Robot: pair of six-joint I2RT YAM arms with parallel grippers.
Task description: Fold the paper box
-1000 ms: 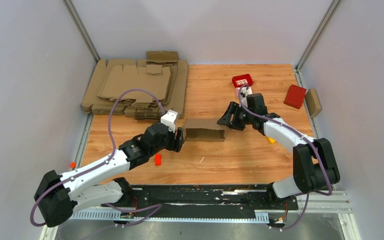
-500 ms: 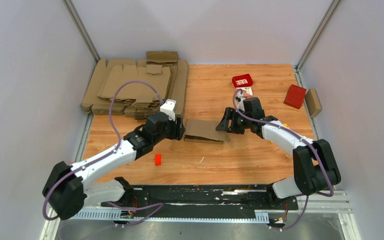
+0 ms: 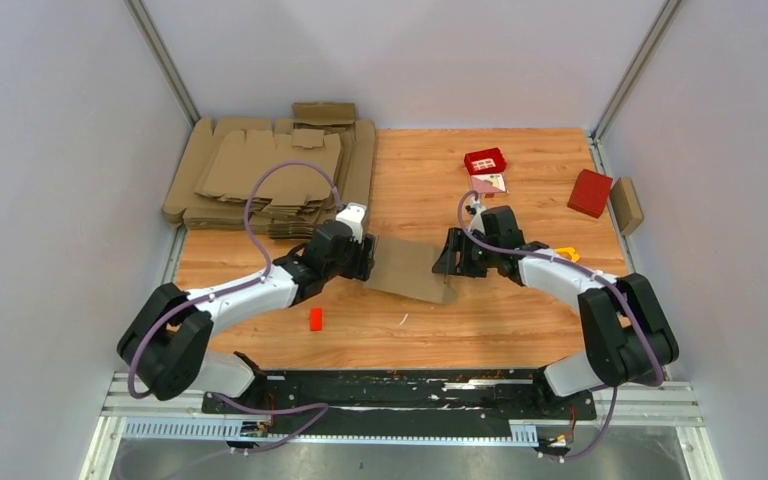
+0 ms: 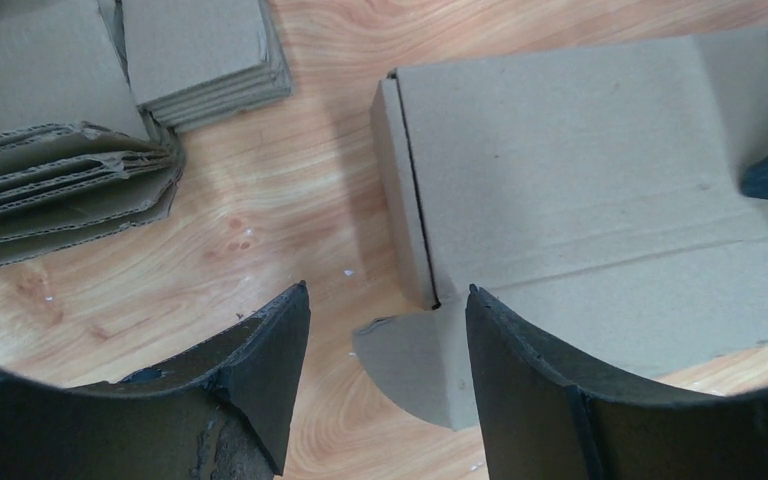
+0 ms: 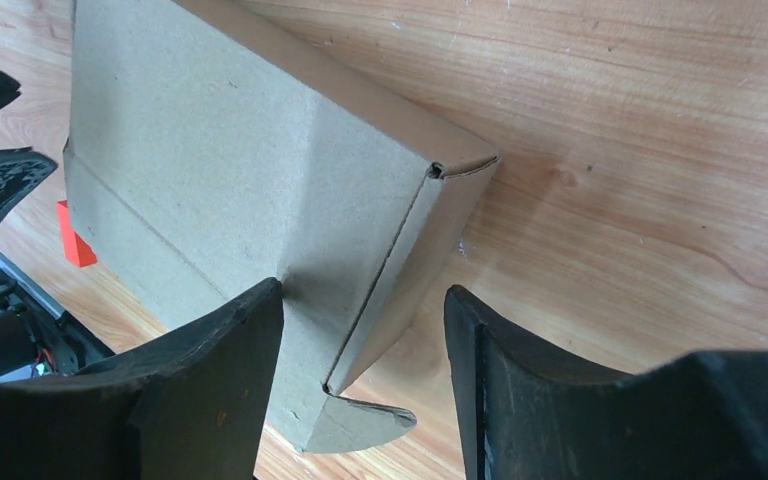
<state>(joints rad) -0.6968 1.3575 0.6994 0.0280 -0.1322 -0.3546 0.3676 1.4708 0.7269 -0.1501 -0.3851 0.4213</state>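
The paper box (image 3: 410, 268) is a plain brown cardboard piece lying at mid-table, its wide face up, between both grippers. My left gripper (image 3: 365, 262) is at its left end and stands open. In the left wrist view the box (image 4: 580, 170) lies ahead, and its rounded corner flap (image 4: 430, 370) sits between the gripper's (image 4: 387, 290) jaws. My right gripper (image 3: 447, 258) is at the box's right end, also open. In the right wrist view the box (image 5: 240, 170) and its end flap (image 5: 400, 260) reach between that gripper's (image 5: 365, 288) jaws, and the left finger (image 5: 210, 380) overlaps the panel.
A pile of flat cardboard blanks (image 3: 270, 180) fills the back left and lies close to the left gripper (image 4: 50, 170). Two red boxes (image 3: 485, 160) (image 3: 590, 192) and a small brown box (image 3: 626, 205) sit at the back right. A small red block (image 3: 315, 319) lies near the left arm.
The box's lid has folded down from partly open to lying over the box. The left gripper has moved down and to the right. The right gripper has moved down.
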